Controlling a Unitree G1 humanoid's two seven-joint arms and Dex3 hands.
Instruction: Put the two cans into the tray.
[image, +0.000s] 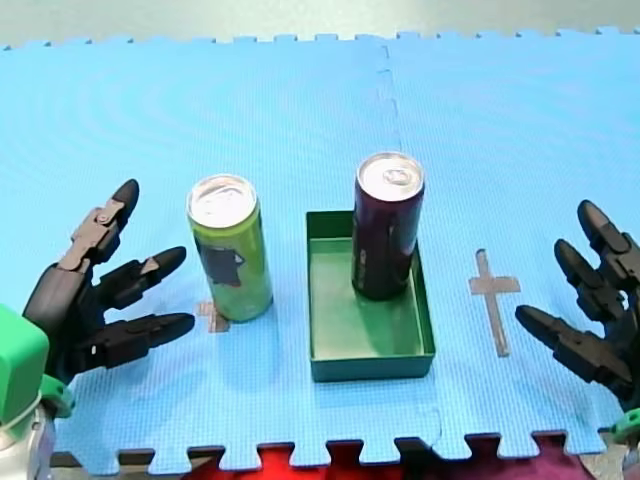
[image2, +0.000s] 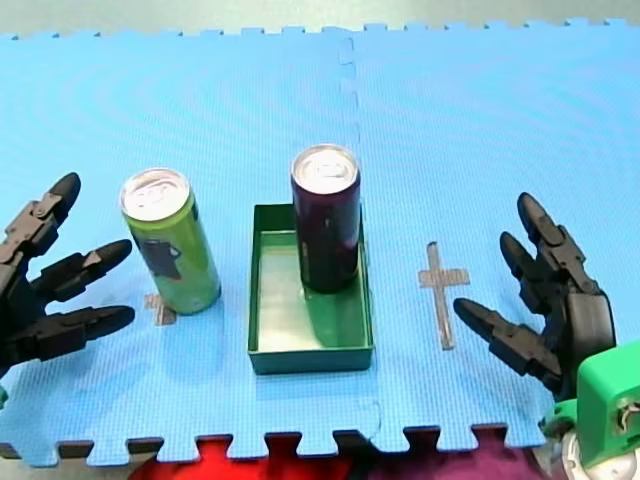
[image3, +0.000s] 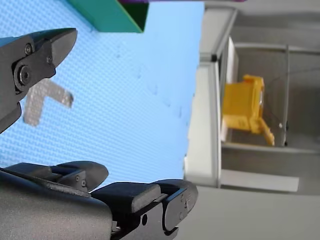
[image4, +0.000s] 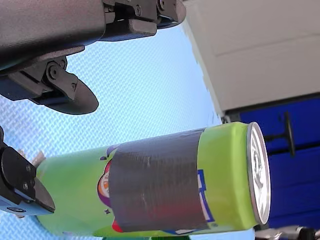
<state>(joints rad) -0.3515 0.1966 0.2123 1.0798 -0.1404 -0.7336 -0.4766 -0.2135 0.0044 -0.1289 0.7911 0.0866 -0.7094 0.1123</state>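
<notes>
On the blue foam mat (image: 300, 120), the left hand (image: 95, 300), holding nothing, is near the upright green can (image: 230, 250), whose grey tape band (image4: 155, 185) the second wrist view shows close up, then comes the green tray (image: 370, 364) with the purple can (image: 387, 230) upright in its far right part, a tape cross (image: 492, 300), and the right hand (image: 590, 315), likewise empty.

Test lab: foam mat (image: 500, 120) w/ tape marks (image: 491, 300).

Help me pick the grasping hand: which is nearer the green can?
Left. The open left hand is just beside the green can; the open right hand is beyond the tray.
</notes>
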